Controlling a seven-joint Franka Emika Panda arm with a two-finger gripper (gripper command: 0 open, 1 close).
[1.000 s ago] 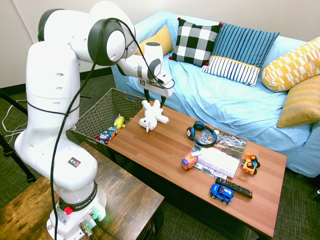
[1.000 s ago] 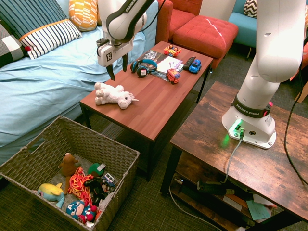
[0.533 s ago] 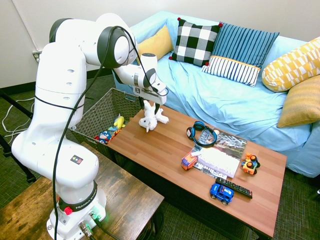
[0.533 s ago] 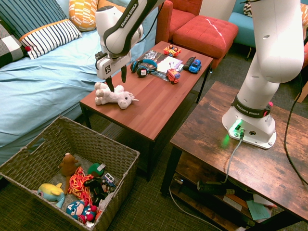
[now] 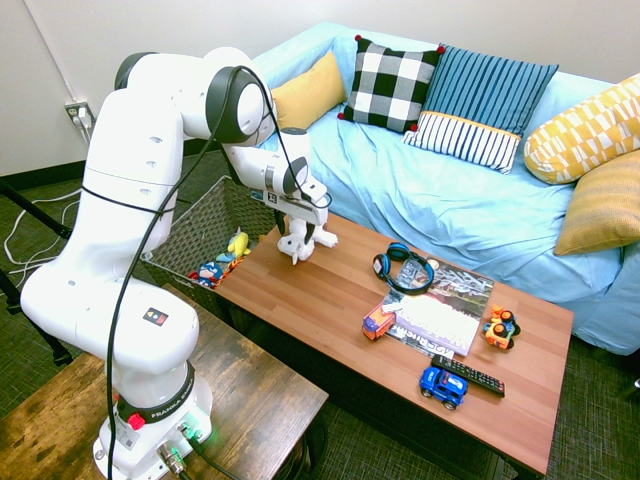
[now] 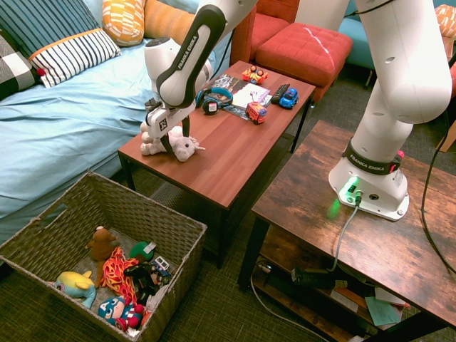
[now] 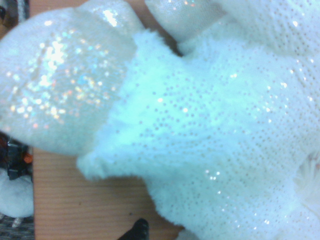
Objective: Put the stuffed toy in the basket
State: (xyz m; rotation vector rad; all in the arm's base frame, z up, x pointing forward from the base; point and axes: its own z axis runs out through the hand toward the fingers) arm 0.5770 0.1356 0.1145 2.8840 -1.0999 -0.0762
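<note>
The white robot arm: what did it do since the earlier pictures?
The gripper came down, open, onto the small white plush stuffed toy on the reddish wooden table, not yet closed on it. The toy and the dark woven basket stayed put.

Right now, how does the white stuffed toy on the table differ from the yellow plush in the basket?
The stuffed toy is all white; the yellow plush is yellow with blue-green. The stuffed toy lies on the wooden table under the gripper; the yellow plush sits in the basket on the floor among other toys. Both are small soft toys.
</note>
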